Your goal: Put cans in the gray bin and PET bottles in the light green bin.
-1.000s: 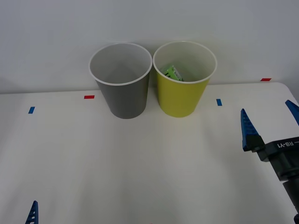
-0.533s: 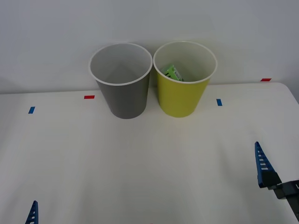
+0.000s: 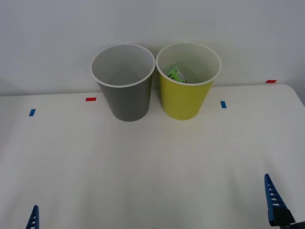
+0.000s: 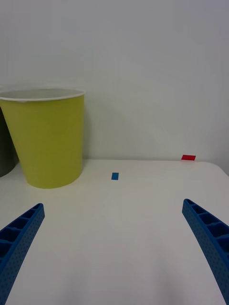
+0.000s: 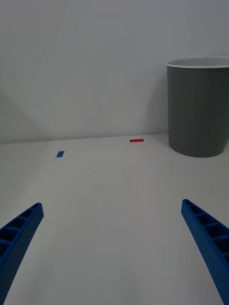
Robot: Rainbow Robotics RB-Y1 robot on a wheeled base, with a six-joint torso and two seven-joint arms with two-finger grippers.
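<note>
You see the bottle [image 3: 176,74] inside the green bin [image 3: 183,102], upper centre, touching the gray bin [image 3: 126,100]. Both grippers, left [image 5: 112,248] and right [image 4: 112,248], sit spread and empty at the bottom corners.

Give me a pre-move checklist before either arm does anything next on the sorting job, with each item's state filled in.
1. PET bottle inside the light green bin: ok, its green label shows in the bin.
2. Gray bin upright, beside the light green bin: ok.
3. Cans in the gray bin: cannot tell; its visible inside looks bare, but the bottom is partly hidden.
4. Right tool open and holding nothing: ok, fingers spread above the table near its right front corner.
5. Left tool open and holding nothing: ok, high above the table's left front.
6. Anything left on the table to sort: ok, just small tape marks.
</note>
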